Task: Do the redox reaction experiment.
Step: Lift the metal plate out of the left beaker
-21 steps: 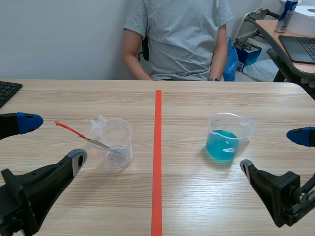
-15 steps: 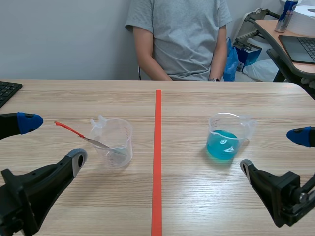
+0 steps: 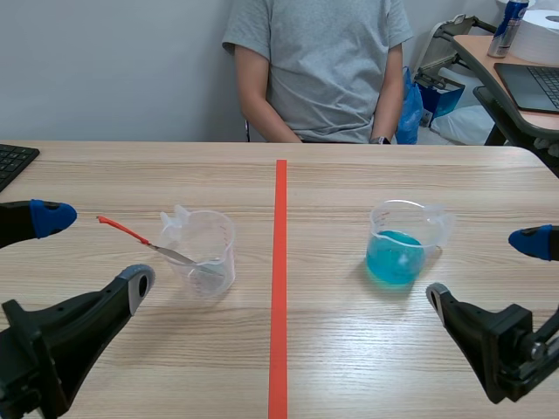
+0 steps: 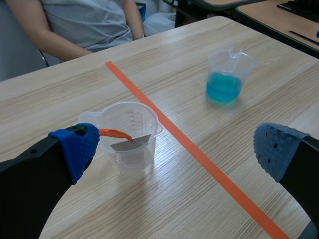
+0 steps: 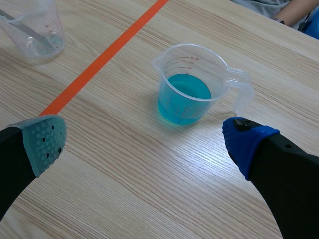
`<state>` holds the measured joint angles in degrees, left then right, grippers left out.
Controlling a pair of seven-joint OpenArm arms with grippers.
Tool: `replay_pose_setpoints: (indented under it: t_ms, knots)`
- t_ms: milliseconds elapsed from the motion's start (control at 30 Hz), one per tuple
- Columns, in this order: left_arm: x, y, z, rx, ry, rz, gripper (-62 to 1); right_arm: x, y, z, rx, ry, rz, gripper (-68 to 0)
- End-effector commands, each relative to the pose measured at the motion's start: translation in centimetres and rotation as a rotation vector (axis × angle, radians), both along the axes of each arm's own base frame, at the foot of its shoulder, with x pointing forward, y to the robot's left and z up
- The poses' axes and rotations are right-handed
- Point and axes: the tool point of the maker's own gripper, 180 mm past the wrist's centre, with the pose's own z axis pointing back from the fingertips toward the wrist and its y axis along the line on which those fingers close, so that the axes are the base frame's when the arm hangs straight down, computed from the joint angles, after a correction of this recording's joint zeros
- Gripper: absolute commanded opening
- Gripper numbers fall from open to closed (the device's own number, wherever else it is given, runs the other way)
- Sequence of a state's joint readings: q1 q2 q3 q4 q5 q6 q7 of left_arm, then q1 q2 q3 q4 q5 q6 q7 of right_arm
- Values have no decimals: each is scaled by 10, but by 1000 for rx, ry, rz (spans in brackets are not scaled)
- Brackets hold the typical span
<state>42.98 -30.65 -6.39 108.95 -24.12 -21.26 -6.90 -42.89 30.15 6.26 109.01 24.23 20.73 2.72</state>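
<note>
A clear plastic cup (image 3: pixel 203 252) stands left of the tape line, with a metal spoon with an orange-red handle (image 3: pixel 133 233) leaning in it. In the left wrist view that cup (image 4: pixel 128 134) sits ahead of my left gripper (image 4: pixel 174 149), nearer its left finger, and the spoon (image 4: pixel 122 138) rests inside. My left gripper (image 3: pixel 83 253) is open and holds nothing. A clear measuring cup with blue liquid (image 3: pixel 400 244) stands right of the line. It (image 5: pixel 192 92) lies just ahead of my open right gripper (image 5: pixel 149 137), whose fingers are low at the scene's right (image 3: pixel 515 279).
An orange-red tape line (image 3: pixel 279 279) runs down the table's middle. A person in a grey shirt (image 3: pixel 319 65) sits across the table. A keyboard corner (image 3: pixel 13 161) shows at the far left. A side desk with a laptop (image 3: pixel 533 83) stands at the back right.
Only the person's arm across the table has shifted a little. Both arms and both cups stay where they were.
</note>
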Motion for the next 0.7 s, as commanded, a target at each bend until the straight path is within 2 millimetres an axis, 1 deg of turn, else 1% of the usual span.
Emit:
replay_pose_setpoints:
  t_ms: [0, 167, 267, 333, 467, 667]
  knots:
    - [2, -2, 8, -6, -25, -1, 14, 3, 1, 9, 3, -27, 4, -22]
    - [0, 10, -15, 90, 47, 25, 14, 3, 1, 9, 2, -27, 4, -22]
    - [-3, 29, -29, 127, 90, 79, 14, 3, 0, 9, 2, -27, 4, -22]
    - [-9, 42, -40, 152, 127, 105, 14, 3, 1, 9, 3, -28, 4, -22]
    - [-31, 72, -67, 211, 230, 162, 14, 3, 1, 9, 3, -28, 4, -22]
    - [-80, 118, -115, 283, 423, 247, 14, 3, 1, 9, 3, -27, 5, -22]
